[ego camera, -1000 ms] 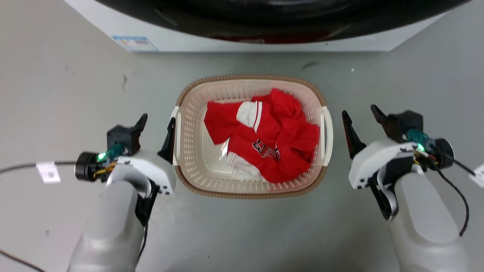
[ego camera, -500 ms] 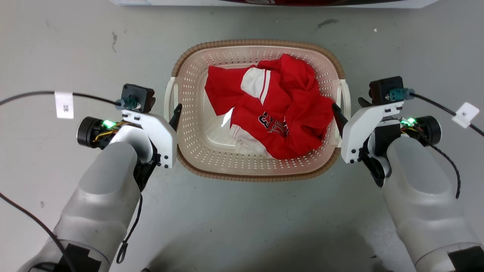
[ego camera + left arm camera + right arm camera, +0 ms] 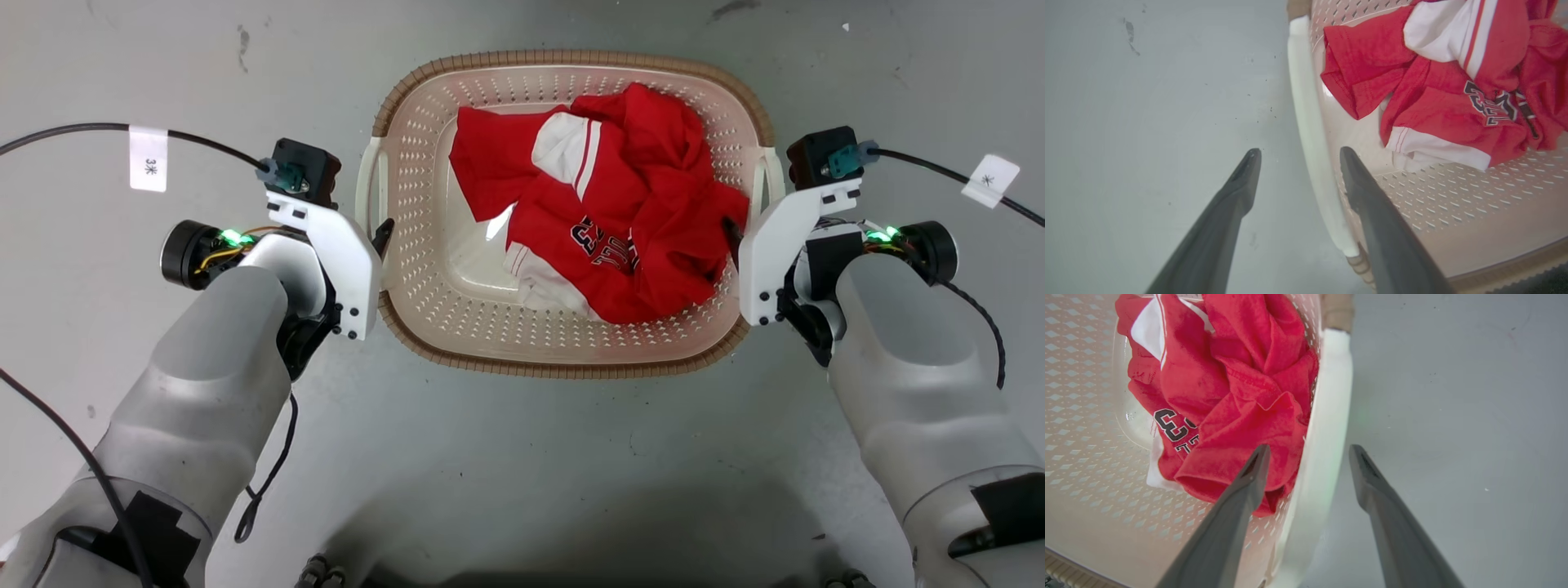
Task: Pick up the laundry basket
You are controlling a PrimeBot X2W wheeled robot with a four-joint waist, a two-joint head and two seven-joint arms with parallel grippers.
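Astride both handles, fingers apart, nothing clamped yet.

With left hand (image 3: 1299, 152) spread over the white left handle (image 3: 1306, 122), one finger outside the wall and one inside. Likewise with right hand (image 3: 1309, 449) over the right handle (image 3: 1327, 416), inner finger close against the red jersey (image 3: 620, 237). On the grey floor (image 3: 522, 457), between the two arms: the laundry basket (image 3: 571, 363). Probably light, thin perforated plastic, a little flexible, smooth enough to slip. Best taken at both handles together and raised level. Soft load, unlikely to shift much. Against a second ago: no longer standing off beside the basket but down over its handles. Head camera shifted as well, hence the basket higher in that view.
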